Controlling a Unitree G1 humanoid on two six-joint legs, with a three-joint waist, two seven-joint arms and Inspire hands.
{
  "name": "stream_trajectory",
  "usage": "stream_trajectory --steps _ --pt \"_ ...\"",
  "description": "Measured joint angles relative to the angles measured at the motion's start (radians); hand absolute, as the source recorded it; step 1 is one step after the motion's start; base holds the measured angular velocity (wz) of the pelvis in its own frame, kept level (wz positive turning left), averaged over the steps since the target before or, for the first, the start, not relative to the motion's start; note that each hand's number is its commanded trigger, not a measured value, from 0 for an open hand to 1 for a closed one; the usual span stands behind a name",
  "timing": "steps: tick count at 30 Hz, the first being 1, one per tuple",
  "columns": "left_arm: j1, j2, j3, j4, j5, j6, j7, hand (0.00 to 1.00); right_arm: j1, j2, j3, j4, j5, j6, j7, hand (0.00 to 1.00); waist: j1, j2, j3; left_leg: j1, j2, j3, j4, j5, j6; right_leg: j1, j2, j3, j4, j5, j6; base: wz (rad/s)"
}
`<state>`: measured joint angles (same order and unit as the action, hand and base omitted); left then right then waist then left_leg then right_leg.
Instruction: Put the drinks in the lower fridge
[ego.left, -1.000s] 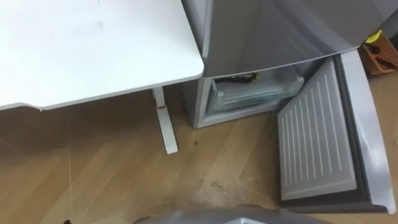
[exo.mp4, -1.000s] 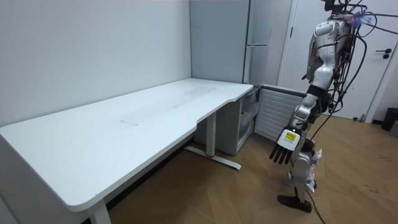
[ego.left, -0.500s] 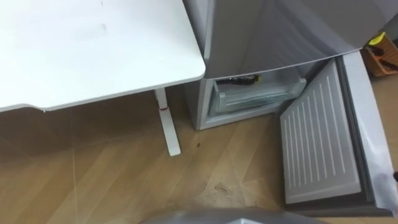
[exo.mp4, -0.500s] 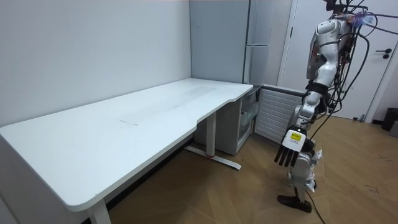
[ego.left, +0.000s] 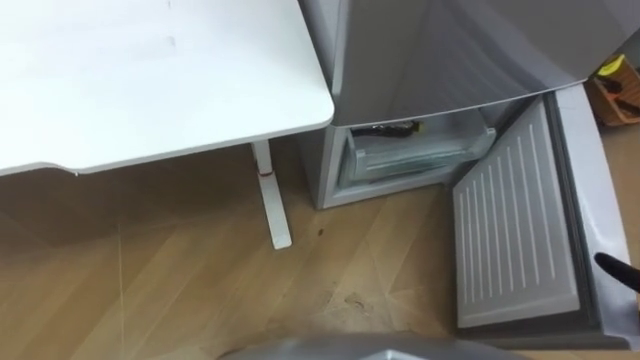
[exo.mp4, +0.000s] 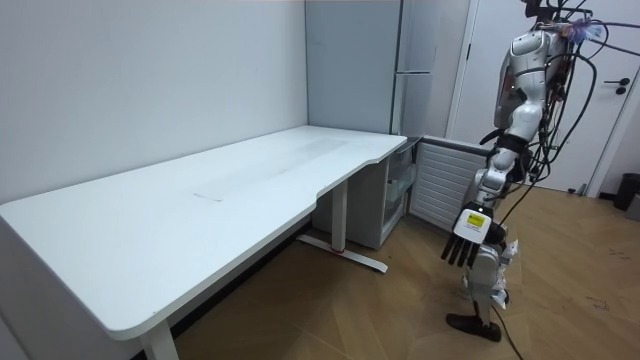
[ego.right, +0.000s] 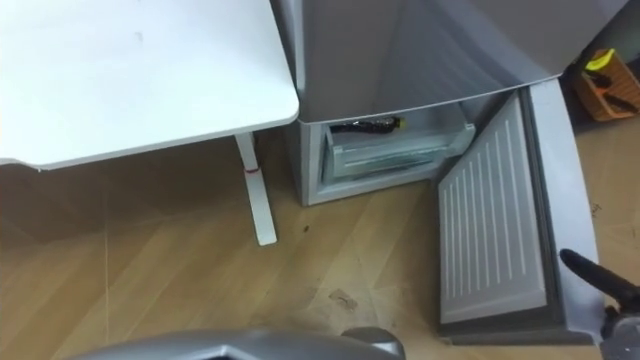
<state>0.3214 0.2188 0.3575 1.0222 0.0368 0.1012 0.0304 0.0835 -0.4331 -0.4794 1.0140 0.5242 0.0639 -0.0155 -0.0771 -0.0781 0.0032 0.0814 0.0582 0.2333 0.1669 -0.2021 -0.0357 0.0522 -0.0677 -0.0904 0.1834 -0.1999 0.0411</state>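
Left hand (exo.mp4: 466, 240) hangs empty, fingers straight and slightly spread; right hand (ego.right: 600, 275) shows beside the lower fridge door (ego.left: 515, 230), its state unreadable; white desk (ego.left: 150, 80) stands left of the fridge (ego.left: 440, 50); the door stands wide; a dark drink bottle (ego.left: 390, 128) lies above the drawer (ego.left: 410, 160) inside.

The robot stands upright with its left arm hanging. The left robot hand (exo.mp4: 466, 236) points downward, fingers straight and relaxed. The right robot hand (ego.right: 596, 274) shows at the eye views' lower right edge.
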Motion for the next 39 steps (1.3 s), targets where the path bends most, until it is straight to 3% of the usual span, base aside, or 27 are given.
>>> stream_trajectory --steps 4,5,7,10,13,16,17,19,21,23,25,27,30,35,39 --pt "-0.013 -0.005 -0.055 0.002 0.001 0.002 -0.003 0.0 0.008 0.014 0.1 -0.055 -0.061 0.007 0.043 0.0 0.013 -0.003 -0.0001 0.0 0.0 0.006 -0.001 0.0 0.0 -0.003 0.001 0.003 0.002 0.0 0.0 -0.03" --pt "-0.03 -0.005 -0.071 0.006 0.0 0.002 -0.005 0.0 0.024 0.028 0.15 -0.109 -0.084 0.012 0.05 0.0 0.03 0.006 0.0011 -0.001 0.002 0.009 -0.001 0.0 0.0 -0.007 0.001 0.002 0.002 0.003 -0.002 -0.12" --pt "-0.05 -0.003 -0.103 0.008 -0.006 0.002 -0.006 0.0 0.036 0.058 0.207 -0.191 -0.109 0.022 0.063 0.0 0.038 0.003 0.0012 -0.009 0.006 0.008 -0.001 0.0 0.0 -0.017 0.004 0.001 0.002 0.007 -0.005 -0.07" --pt "-0.081 -0.005 -0.203 0.012 -0.024 0.002 -0.004 0.0 0.1 0.129 0.337 -0.391 -0.088 0.042 0.091 0.0 0.081 0.007 0.0006 -0.018 0.015 0.016 0.0 -0.003 -0.005 -0.018 0.015 0.012 0.001 0.017 -0.009 -0.14" --pt "-0.108 -0.005 -0.274 0.017 -0.026 0.003 0.001 0.0 0.105 0.201 0.413 -0.491 -0.019 0.053 0.076 0.0 0.116 0.013 0.0008 -0.019 0.029 0.023 0.004 -0.007 -0.012 -0.024 0.027 0.014 0.002 0.024 -0.018 -0.17" --pt "-0.134 -0.001 -0.339 0.026 -0.027 0.003 0.019 0.0 0.108 0.2 0.548 -0.619 0.031 0.071 0.072 0.0 0.162 0.03 0.0044 -0.027 0.052 0.042 0.016 -0.014 -0.024 -0.037 0.046 0.004 0.002 0.036 -0.031 -0.32" --pt "-0.146 0.006 -0.38 0.031 -0.027 0.003 0.029 0.0 0.104 0.201 0.654 -0.698 0.046 0.069 0.098 0.0 0.174 0.036 0.0036 -0.035 0.062 0.039 0.02 -0.016 -0.029 -0.041 0.054 -0.002 0.003 0.039 -0.035 -0.05" --pt "-0.167 0.006 -0.446 0.039 -0.025 0.009 0.03 0.0 0.01 0.212 0.885 -0.825 0.073 0.062 0.255 0.0 0.213 0.054 0.0038 -0.037 0.075 0.032 0.026 -0.01 -0.041 -0.04 0.065 -0.025 0.002 0.043 -0.042 0.13" --pt "-0.178 -0.005 -0.466 0.037 -0.025 0.015 0.022 0.0 -0.09 0.265 0.988 -0.849 0.101 0.062 0.368 0.0 0.227 0.069 0.0016 -0.044 0.075 -0.001 0.032 -0.009 -0.043 -0.029 0.064 -0.059 -0.001 0.043 -0.042 0.46" --pt "-0.182 -0.009 -0.476 0.031 -0.027 0.024 0.016 0.0 -0.152 0.287 1.037 -0.871 0.107 0.066 0.459 0.0 0.235 0.075 -0.0005 -0.054 0.065 -0.035 0.032 -0.003 -0.039 -0.026 0.056 -0.088 -0.012 0.042 -0.041 0.59" --pt "-0.17 -0.009 -0.476 0.037 -0.027 0.047 0.016 0.0 -0.163 0.277 1.038 -0.868 0.119 0.069 0.523 0.0 0.25 0.07 -0.0005 -0.053 0.054 -0.051 0.028 0.0 -0.037 -0.012 0.047 -0.103 -0.022 0.04 -0.039 0.34" --pt "-0.154 -0.009 -0.463 0.035 -0.025 0.074 0.002 0.0 -0.116 0.239 1.025 -0.859 0.111 0.102 0.543 0.0 0.251 0.051 0.0 -0.053 0.046 -0.06 0.03 0.001 -0.035 0.002 0.038 -0.111 -0.023 0.04 -0.038 0.17" --pt "-0.145 -0.003 -0.431 0.036 -0.028 0.087 -0.003 0.0 -0.071 0.207 0.989 -0.758 0.041 0.132 0.583 0.0 0.225 0.022 0.002 -0.052 0.038 -0.075 0.034 -0.001 -0.032 0.017 0.032 -0.122 -0.032 0.039 -0.037 0.13" --pt "-0.145 -0.001 -0.431 0.038 -0.046 0.099 0.0 0.0 0.001 0.115 0.918 -0.726 -0.097 0.149 0.605 0.0 0.216 0.027 0.005 -0.058 0.033 -0.07 0.035 -0.007 -0.023 0.015 0.026 -0.127 -0.031 0.039 -0.028 -0.03" --pt "-0.143 -0.002 -0.428 0.034 -0.048 0.105 -0.003 0.0 0.03 0.114 0.849 -0.566 -0.179 0.147 0.631 0.0 0.203 0.033 0.0001 -0.054 0.033 -0.072 0.034 -0.008 -0.022 0.02 0.026 -0.132 -0.032 0.038 -0.025 0.0"
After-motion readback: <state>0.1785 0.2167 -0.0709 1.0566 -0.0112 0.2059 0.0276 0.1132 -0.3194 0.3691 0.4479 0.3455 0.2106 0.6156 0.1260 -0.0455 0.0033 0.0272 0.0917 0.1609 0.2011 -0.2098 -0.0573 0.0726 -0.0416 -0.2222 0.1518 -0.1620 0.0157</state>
